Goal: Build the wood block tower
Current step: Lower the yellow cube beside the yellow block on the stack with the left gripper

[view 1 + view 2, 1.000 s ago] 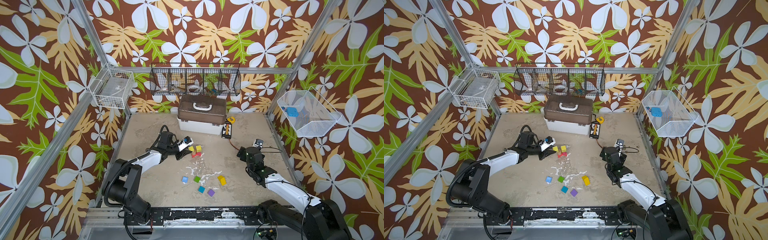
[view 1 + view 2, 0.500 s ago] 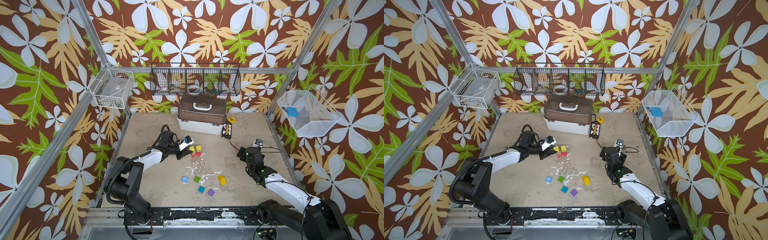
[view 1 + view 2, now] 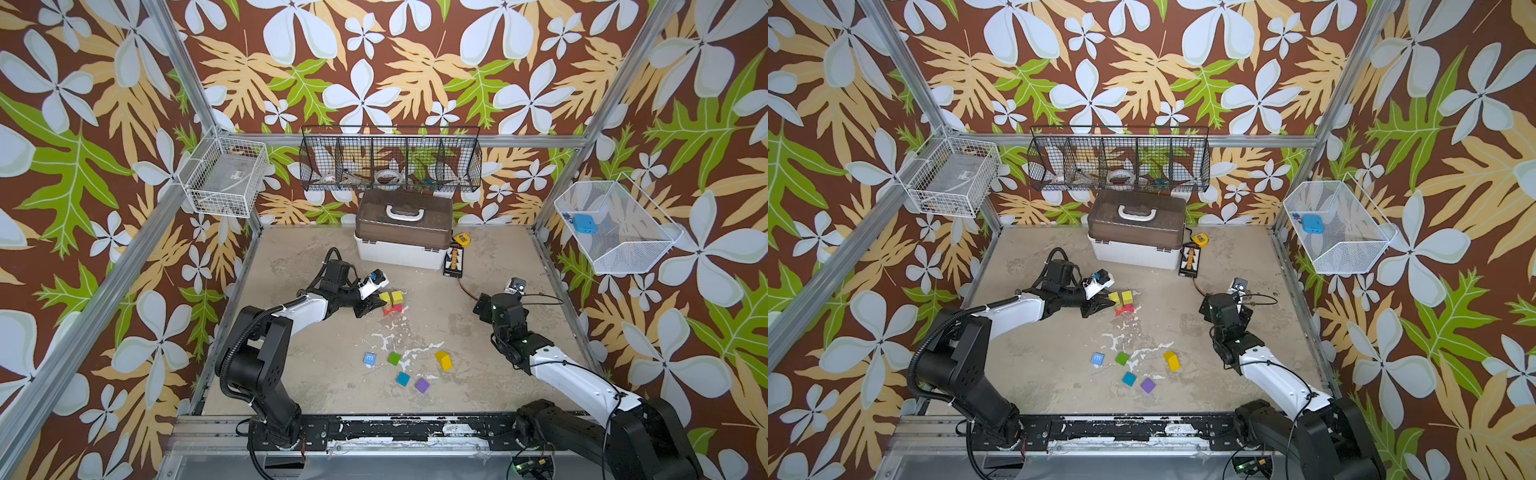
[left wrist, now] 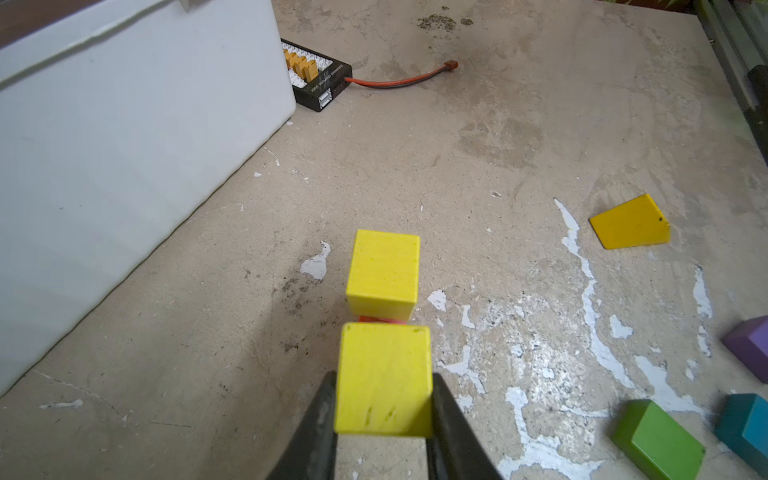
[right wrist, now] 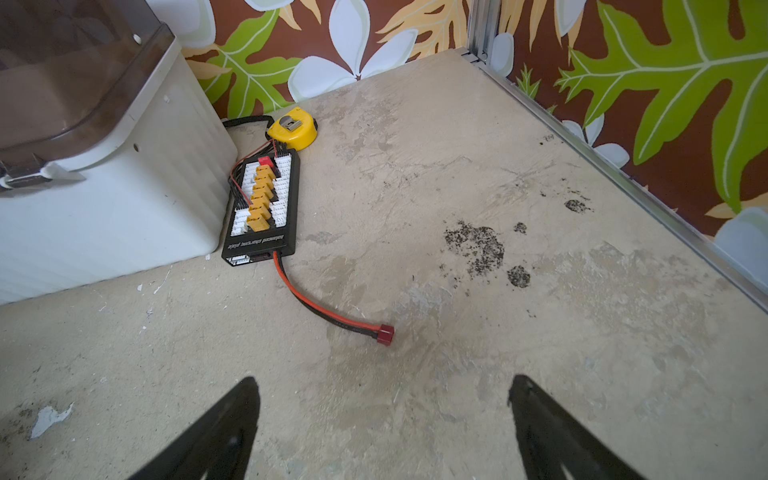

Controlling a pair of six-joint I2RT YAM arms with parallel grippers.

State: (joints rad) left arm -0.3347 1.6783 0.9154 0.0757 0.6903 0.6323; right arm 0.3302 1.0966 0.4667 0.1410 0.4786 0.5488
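Observation:
My left gripper is shut on a yellow cube, which it holds right beside a second yellow cube. A sliver of the red piece shows beneath and between them. In both top views the two yellow cubes sit side by side over the red piece, with the left gripper at their left. Nearer the front lie loose blocks: blue, green, a yellow wedge, teal and purple. My right gripper stands open over bare floor, far to the right.
A white box with a brown lid stands at the back. Beside it lie a black charger board, a yellow tape measure and a red cable. Wire baskets hang on the walls. A metal rail edges the floor on the right.

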